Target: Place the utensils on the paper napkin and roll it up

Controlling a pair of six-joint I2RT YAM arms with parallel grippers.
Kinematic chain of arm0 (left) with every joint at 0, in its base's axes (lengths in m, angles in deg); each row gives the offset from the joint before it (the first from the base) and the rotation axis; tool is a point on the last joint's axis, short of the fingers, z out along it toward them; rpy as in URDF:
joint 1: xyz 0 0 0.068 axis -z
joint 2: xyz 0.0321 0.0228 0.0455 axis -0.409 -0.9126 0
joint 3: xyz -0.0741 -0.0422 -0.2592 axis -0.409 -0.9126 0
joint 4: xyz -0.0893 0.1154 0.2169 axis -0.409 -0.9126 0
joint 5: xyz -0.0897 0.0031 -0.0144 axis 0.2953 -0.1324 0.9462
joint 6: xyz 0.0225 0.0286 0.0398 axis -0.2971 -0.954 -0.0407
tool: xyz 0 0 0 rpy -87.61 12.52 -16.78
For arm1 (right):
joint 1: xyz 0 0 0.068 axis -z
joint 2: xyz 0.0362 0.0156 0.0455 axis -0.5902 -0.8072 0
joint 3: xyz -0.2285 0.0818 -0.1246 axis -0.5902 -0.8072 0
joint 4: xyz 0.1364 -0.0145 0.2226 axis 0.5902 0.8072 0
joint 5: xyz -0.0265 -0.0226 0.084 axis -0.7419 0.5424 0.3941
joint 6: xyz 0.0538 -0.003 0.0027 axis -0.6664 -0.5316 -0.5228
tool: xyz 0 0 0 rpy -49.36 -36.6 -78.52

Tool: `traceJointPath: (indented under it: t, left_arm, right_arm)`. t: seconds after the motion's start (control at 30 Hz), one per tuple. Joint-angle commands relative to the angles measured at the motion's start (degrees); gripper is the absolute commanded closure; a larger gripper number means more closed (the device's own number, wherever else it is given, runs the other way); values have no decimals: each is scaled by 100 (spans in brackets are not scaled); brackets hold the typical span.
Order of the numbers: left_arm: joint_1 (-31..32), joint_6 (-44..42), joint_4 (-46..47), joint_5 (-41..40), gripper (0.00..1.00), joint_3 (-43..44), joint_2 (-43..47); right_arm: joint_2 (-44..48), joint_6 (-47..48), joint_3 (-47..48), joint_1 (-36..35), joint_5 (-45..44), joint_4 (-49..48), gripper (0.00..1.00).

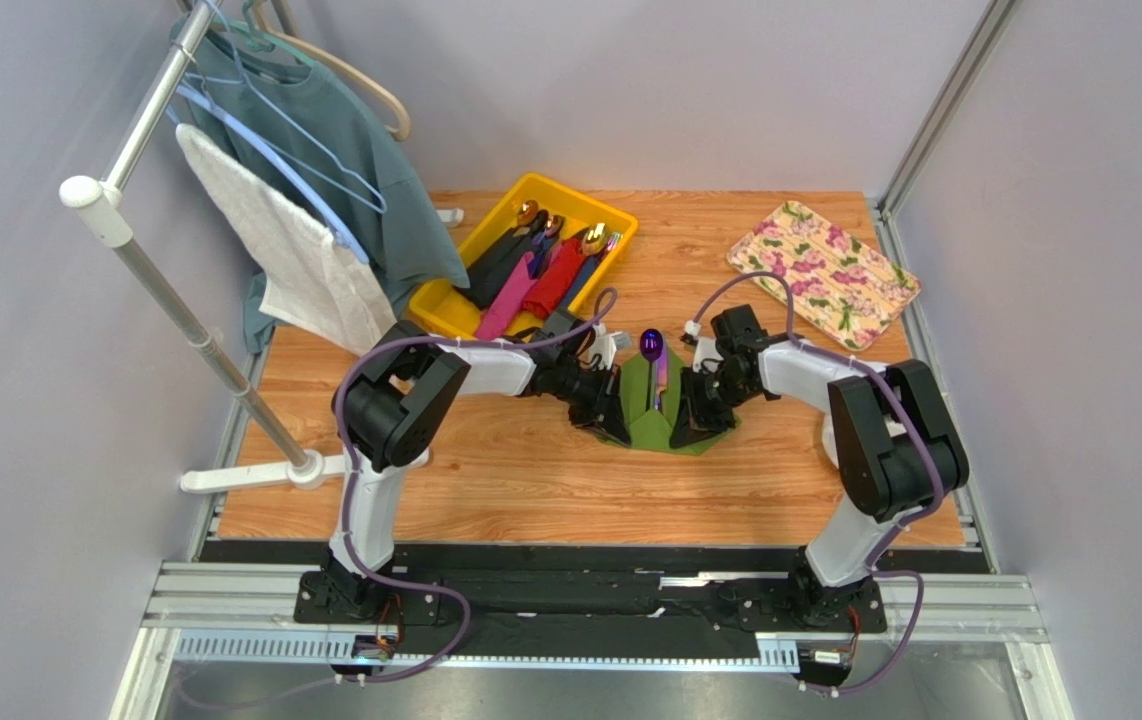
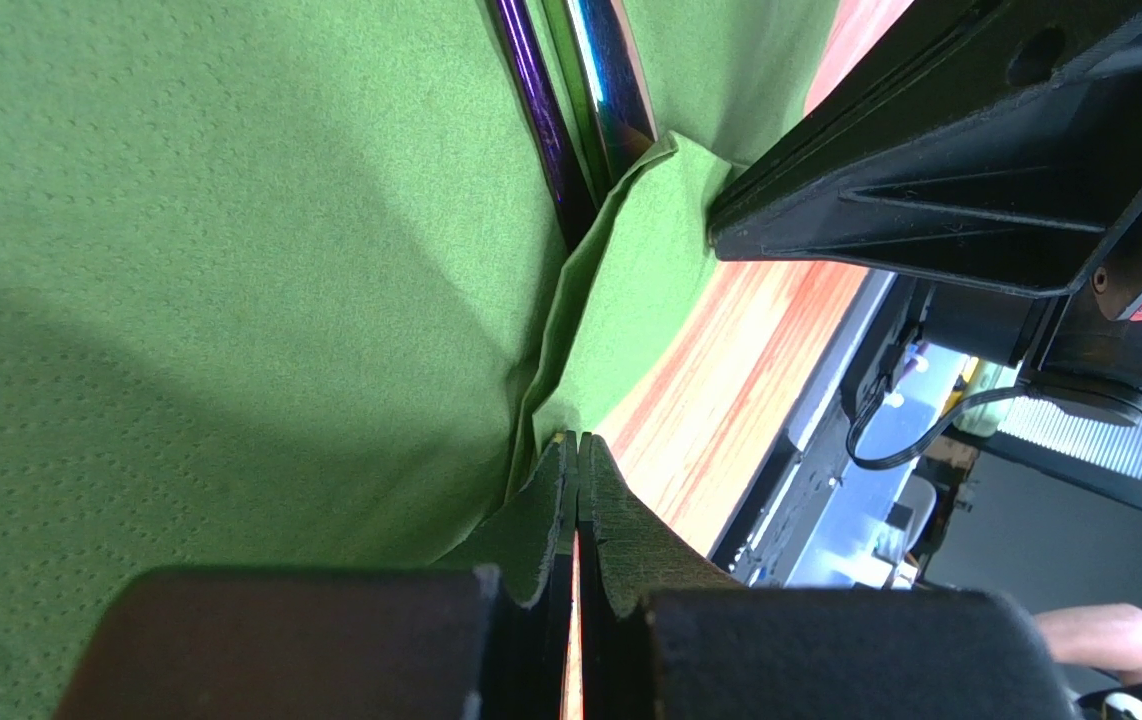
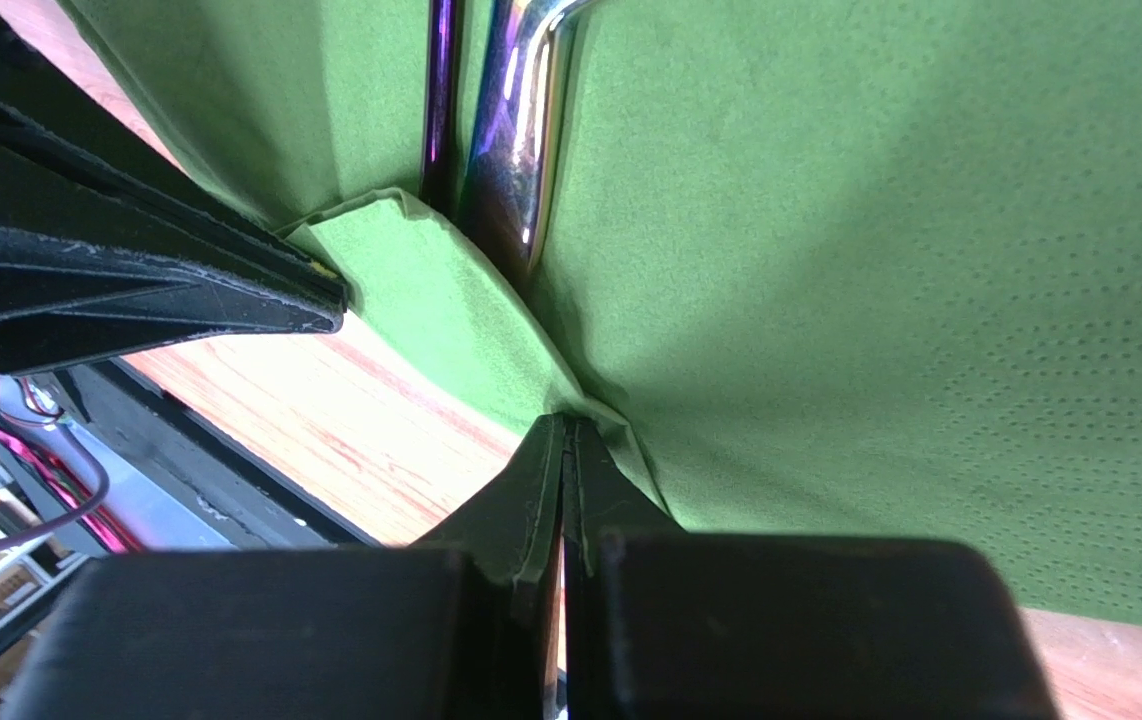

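From the top camera I see the thin green paper napkin (image 1: 667,420) mid-way across the wooden table (image 1: 532,465). Its sides are lifted between the left gripper (image 1: 615,402) and right gripper (image 1: 702,402), a purple-headed utensil (image 1: 652,344) lies along it, and more cutlery sits in the yellow plastic tray (image 1: 442,311). My left wrist camera shows that gripper's fingers (image 2: 618,525) pinched flat on the napkin's edge, near two shiny iridescent handles (image 2: 610,75). The right wrist camera shows its own fingers (image 3: 525,503) clamped the same way on the opposite edge.

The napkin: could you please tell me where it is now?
In the top view, the napkin sits mid-table, nearer than the yellow tray, pinched between the left pincer and the right pincer.
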Motion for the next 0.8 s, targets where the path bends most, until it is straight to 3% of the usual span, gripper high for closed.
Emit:
traceJointPath:
  t: [0.0, 0.47, 0.77]
  left_arm:
    - [-51, -81, -107, -424, 100, -174, -95]
    - [-51, -63, -107, -477, 100, -183, -86]
    - [-51, -63, -142, -486, 100, -165, -86]
  right_arm:
    - [119, 394, -231, 60, -516, 5, 100]
    - [717, 694, -249, 183, -895, 215, 100]
    - [831, 149, 94, 96, -43, 242, 99]
